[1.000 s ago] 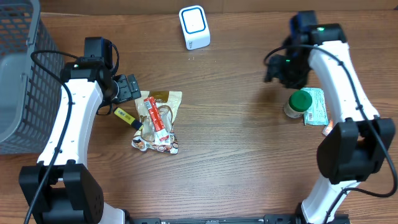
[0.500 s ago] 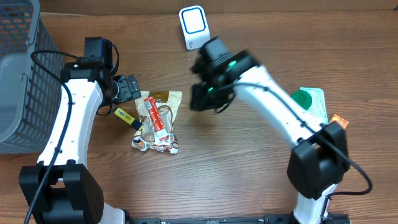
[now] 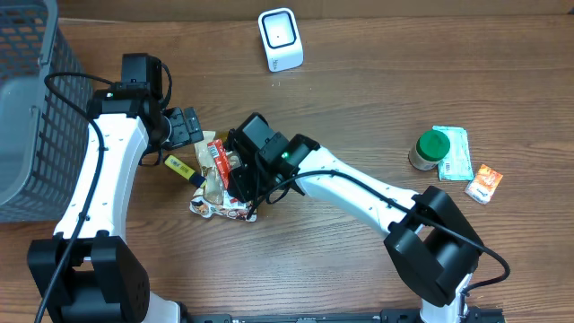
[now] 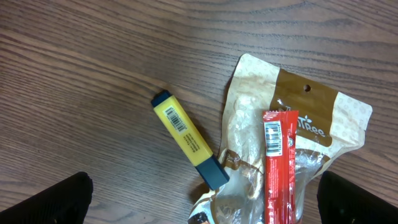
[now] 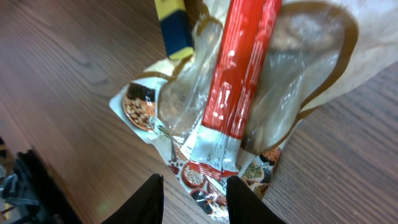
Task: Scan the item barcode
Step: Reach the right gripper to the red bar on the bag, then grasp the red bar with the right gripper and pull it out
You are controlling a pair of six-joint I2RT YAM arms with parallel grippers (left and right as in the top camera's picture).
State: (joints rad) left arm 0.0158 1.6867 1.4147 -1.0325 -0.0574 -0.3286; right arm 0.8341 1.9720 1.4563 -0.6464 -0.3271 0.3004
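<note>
Red stick packet lies on the brown pouch on the bench. Its long axis points toward your right pincer, which hovers just over its near end, fingers parted and empty. Your left pincer is spread wide, farther off.

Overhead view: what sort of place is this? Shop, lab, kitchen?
Likely a mock checkout station in a lab: white barcode scanner at the far edge, wire basket on the left, packaged snacks lying on a wooden table.
</note>
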